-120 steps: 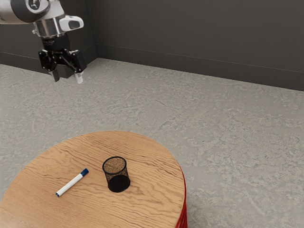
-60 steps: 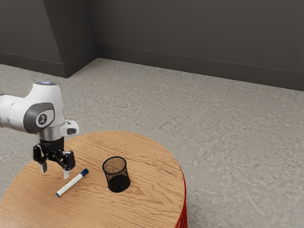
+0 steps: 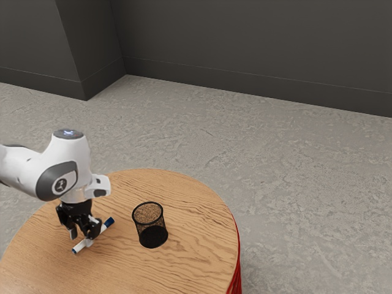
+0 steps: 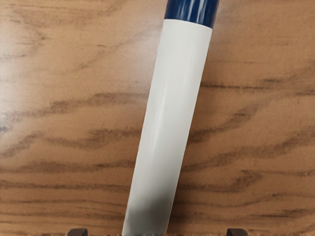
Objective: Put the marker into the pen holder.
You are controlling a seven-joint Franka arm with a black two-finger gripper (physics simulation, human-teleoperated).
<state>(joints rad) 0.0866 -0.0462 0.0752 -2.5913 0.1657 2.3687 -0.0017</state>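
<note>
My gripper (image 3: 81, 238) is low over the table at the marker's middle, its fingers apart on either side of the barrel. The marker (image 3: 109, 222) lies flat on the wood, white with a blue cap, partly hidden by the fingers in the exterior view. Seen from the wrist, the marker (image 4: 165, 123) runs between the two fingertips of the gripper (image 4: 157, 232), with a gap on each side. The black mesh pen holder (image 3: 150, 230) stands upright, apart from the marker, toward the exterior view's right.
The round wooden table (image 3: 190, 263) has a red side below its edge. Bare wood lies between the marker and the pen holder. Grey floor (image 3: 294, 184) and a dark wall (image 3: 257, 49) are beyond the table.
My hand has come down from high above the floor area to the table, and the fingers now straddle the marker. Marker and pen holder have stayed where they were.
</note>
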